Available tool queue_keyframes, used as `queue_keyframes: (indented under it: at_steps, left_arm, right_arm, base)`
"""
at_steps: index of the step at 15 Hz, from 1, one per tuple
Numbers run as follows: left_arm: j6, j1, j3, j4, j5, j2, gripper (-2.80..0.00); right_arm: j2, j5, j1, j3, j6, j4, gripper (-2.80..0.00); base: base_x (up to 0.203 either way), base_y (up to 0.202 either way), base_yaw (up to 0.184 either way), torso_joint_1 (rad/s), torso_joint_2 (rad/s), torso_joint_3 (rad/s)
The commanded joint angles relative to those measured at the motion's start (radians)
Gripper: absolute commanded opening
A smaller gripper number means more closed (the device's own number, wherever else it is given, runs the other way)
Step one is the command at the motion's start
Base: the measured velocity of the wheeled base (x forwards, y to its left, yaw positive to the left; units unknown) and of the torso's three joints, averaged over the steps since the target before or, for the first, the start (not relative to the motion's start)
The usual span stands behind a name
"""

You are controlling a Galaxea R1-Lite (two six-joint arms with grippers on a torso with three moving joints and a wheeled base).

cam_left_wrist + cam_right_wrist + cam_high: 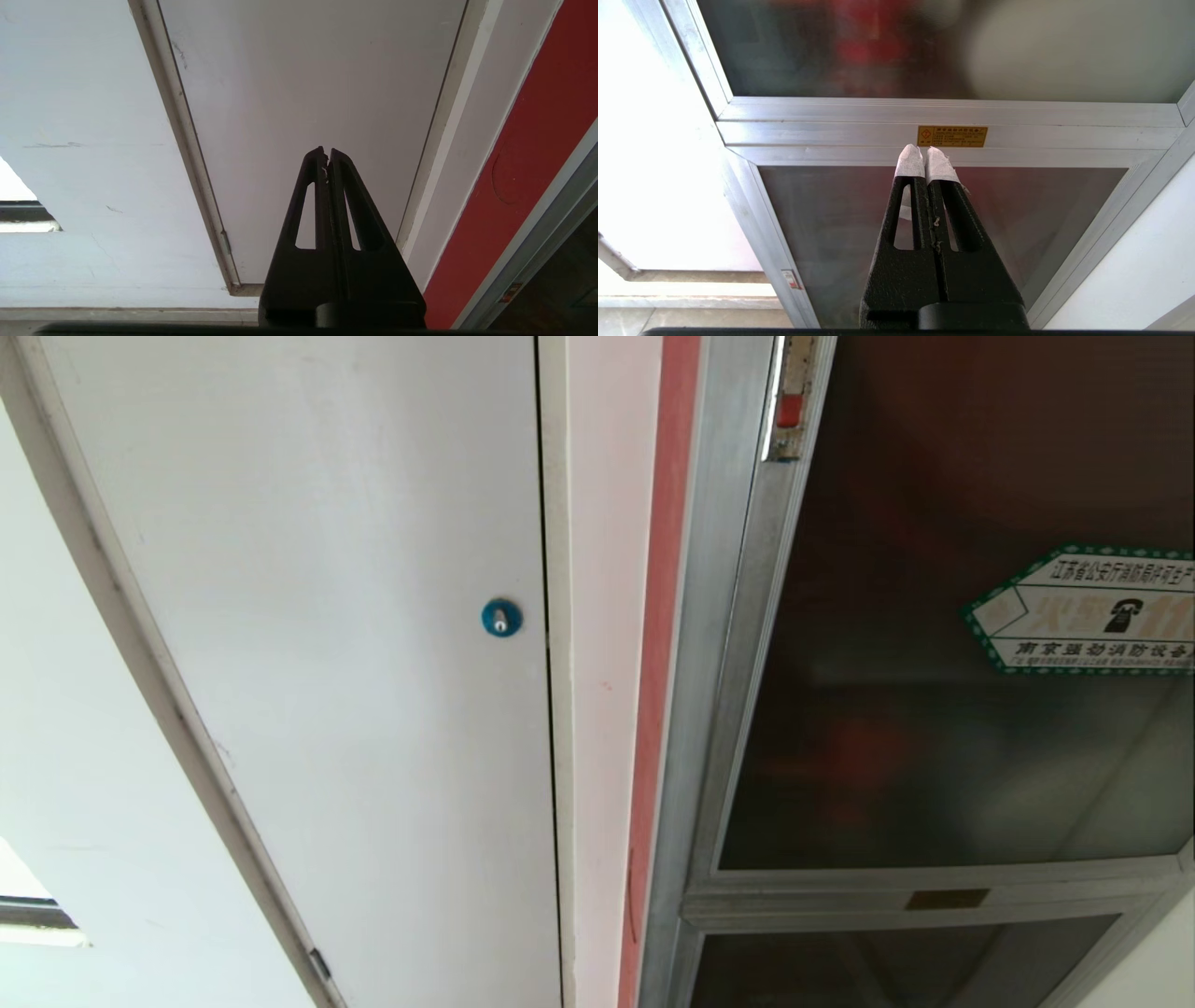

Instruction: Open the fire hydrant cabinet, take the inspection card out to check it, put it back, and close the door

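Observation:
The fire hydrant cabinet [724, 644], silver-framed with dark glass, fills the right of the head view. Its door [934, 728] is shut, bears a green-bordered hexagonal sticker [1088, 609] and has a small red latch [790, 411] near its upper left edge. Red shapes show dimly behind the glass. The inspection card is hidden. Neither arm shows in the head view. My right gripper [924, 151] is shut and empty, its white-taped tips in front of the cabinet's middle rail [952, 122] and lower glass panel [831, 224]. My left gripper [326, 153] is shut and empty, facing the white door.
A plain white door [355, 663] with a blue round lock [501, 617] stands left of the cabinet, with a red strip [658, 644] between them. A yellow label [952, 136] sits on the middle rail. White wall lies at the far right [1134, 280].

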Motion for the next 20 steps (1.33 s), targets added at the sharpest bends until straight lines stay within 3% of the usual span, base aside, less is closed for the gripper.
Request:
queue_keyframes:
  at_steps: [1, 20]
  left_arm:
    - [0.000, 0.000, 0.011, -0.001, 0.000, 0.001, -2.80]
    - [0.000, 0.000, 0.011, -0.001, 0.000, 0.001, -2.80]
  right_arm:
    - [0.002, 0.000, 0.000, 0.000, 0.000, -0.001, -2.80]
    - [0.002, -0.003, 0.000, 0.000, 0.011, -0.001, -2.80]
  base:
    - [0.000, 0.000, 0.000, 0.000, 0.00, 0.000]
    - [0.000, 0.000, 0.000, 0.000, 0.00, 0.000]
